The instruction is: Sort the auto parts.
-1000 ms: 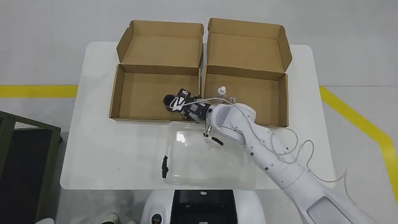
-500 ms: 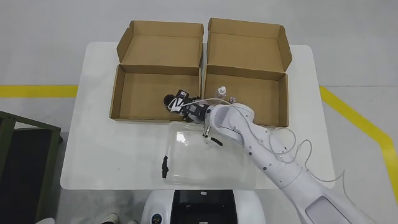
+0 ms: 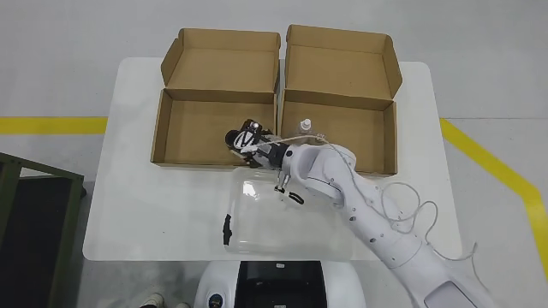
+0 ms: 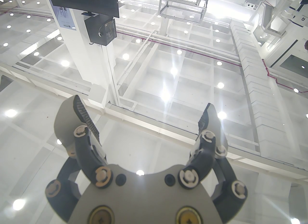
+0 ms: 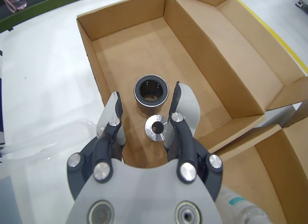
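Observation:
My right gripper (image 5: 147, 92) (image 3: 247, 137) hangs open over the near right corner of the left cardboard box (image 5: 144, 49) (image 3: 193, 128). Below it, on the box floor, a black cylindrical bearing (image 5: 150, 93) stands upright between the fingertips. A silver metal bushing (image 5: 156, 130) lies just nearer, between the finger bases; neither part is touched. My left gripper (image 4: 144, 104) points up at the ceiling, open and with nothing in it.
The right cardboard box (image 3: 360, 133) holds a white bottle (image 3: 305, 126) (image 5: 240, 208). A clear plastic tray (image 3: 257, 244) sits at the table's front with a black part (image 3: 227, 227) at its left edge and a small dark part (image 3: 295, 195) near the arm.
The right arm has shifted a little to the left, and its gripper has risen slightly and opened wider over the left box. Nothing else has moved.

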{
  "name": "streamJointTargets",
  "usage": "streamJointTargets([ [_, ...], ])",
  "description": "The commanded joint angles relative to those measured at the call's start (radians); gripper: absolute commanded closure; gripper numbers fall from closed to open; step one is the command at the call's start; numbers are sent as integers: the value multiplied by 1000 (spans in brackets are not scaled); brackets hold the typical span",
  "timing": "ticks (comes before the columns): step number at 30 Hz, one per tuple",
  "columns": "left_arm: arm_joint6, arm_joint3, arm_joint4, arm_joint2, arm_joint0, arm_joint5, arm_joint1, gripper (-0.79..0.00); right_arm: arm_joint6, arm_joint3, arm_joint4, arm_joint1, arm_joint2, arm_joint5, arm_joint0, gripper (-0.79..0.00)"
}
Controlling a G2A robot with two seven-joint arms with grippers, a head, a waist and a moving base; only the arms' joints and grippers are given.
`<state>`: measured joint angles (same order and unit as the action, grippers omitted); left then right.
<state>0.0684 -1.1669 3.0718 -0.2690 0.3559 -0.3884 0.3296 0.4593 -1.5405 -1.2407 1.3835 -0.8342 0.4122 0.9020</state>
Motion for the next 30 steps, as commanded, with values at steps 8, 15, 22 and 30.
streamJointTargets([
  [8, 0, 0, 0, 0, 0, 0, 0, -785, -29, -169, 74, -32, -120, 54, 126, -785],
  [15, 0, 0, 0, 0, 0, 0, 0, -785, -145, -304, 104, -66, -244, 149, 272, -785],
  [22, 0, 0, 0, 0, 0, 0, 0, -785, -254, -373, 94, -99, -417, 183, 412, -785],
  [30, 0, 0, 0, 0, 0, 0, 0, -785, -405, -372, 60, -120, -608, 93, 545, -785],
])
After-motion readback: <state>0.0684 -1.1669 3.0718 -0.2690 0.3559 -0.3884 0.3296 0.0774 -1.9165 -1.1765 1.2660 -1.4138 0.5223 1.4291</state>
